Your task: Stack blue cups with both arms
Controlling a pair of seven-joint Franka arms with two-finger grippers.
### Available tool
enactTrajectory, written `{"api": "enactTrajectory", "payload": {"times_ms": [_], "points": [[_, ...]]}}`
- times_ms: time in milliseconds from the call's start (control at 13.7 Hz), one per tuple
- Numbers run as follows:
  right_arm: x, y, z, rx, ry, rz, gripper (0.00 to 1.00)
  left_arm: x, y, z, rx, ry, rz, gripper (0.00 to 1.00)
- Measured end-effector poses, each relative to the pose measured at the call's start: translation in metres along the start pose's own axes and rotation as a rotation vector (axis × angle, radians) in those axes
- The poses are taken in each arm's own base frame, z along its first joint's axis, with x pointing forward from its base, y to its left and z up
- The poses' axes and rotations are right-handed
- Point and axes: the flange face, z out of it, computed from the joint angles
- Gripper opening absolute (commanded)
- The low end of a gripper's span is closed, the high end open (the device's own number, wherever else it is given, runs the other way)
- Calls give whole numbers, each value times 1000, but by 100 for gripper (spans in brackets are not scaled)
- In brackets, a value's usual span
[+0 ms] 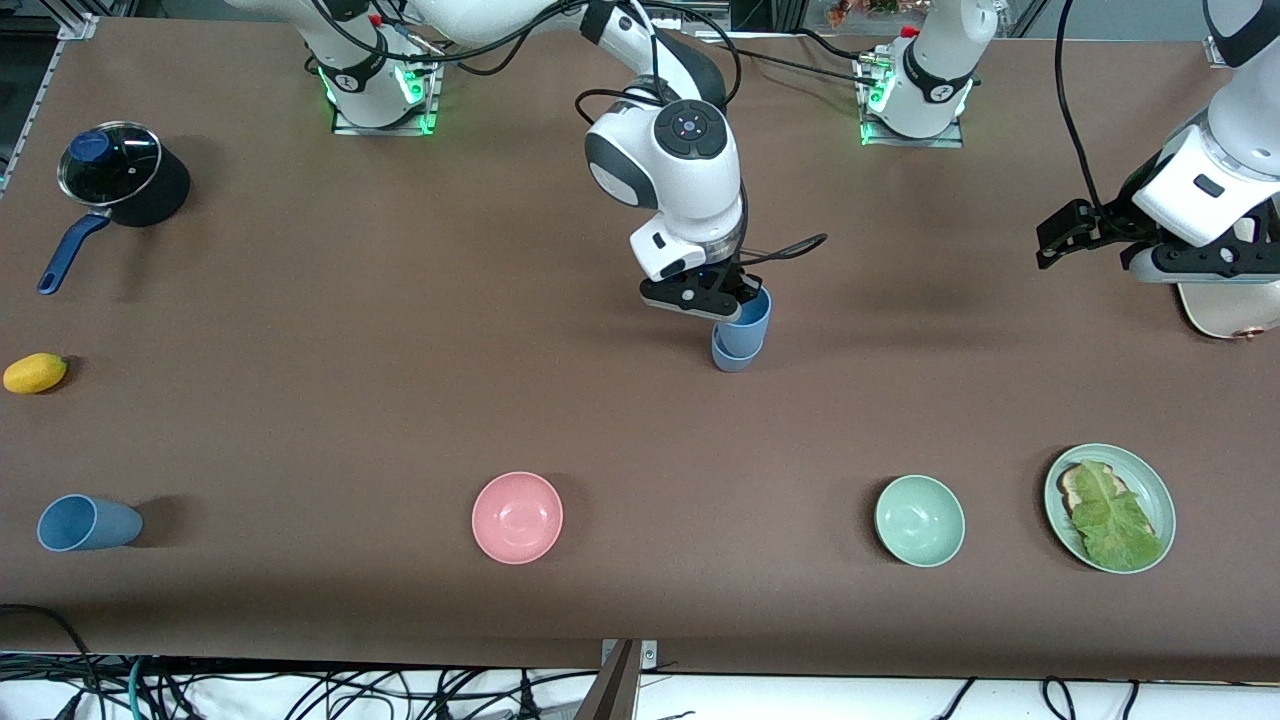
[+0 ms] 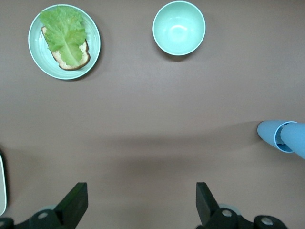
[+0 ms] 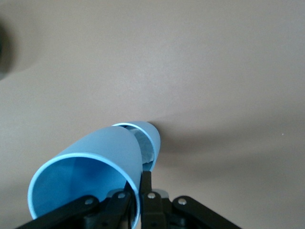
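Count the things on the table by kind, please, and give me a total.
Blue cups: 3 (sky-blue cup held in the right tool, entering slate-blue cup; lying cup)
Bowls: 2 (pink bowl, mint-green bowl)
Plate with bread and lettuce: 1
Lidded pot: 1
Yellow fruit: 1
Total: 8

Two large white robot arms with smooth, rounded shells and black bands at the joints. The right arm [image 1: 665,160], at upper centre of the front view, has a round dark grey cap with button-like dark markings on its bulky wrist joint. Thin black cables loop loosely along it. Its black two-finger gripper [image 1: 735,300] shows small silver screws (seen in its wrist view). Both cylindrical bases, along the top edge, glow green, with red fittings by the right-hand one. The left arm [image 1: 1215,170], at the right edge, ends in a black gripper [image 1: 1062,232] with angular, wedge-shaped fingers [image 2: 74,202].
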Motion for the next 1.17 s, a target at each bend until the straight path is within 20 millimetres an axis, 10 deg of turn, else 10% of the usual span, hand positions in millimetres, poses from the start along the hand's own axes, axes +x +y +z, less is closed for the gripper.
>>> {"api": "enactTrajectory", "payload": {"times_ms": [220,512,878,1171], "points": [[0,1,2,-9,9,-9,6,-1,-1,1,0,-6,-1,100],[-1,3,7,-27,4,-9,50,-1,-1,1,0,-8,-1,100],[2,7,5,-74,-5,-7,82,-1,-1,1,1,-9,-1,100],[55,35,-27,-168,-10,-112,95,-1,-1,1,1,-10,-1,100]]}}
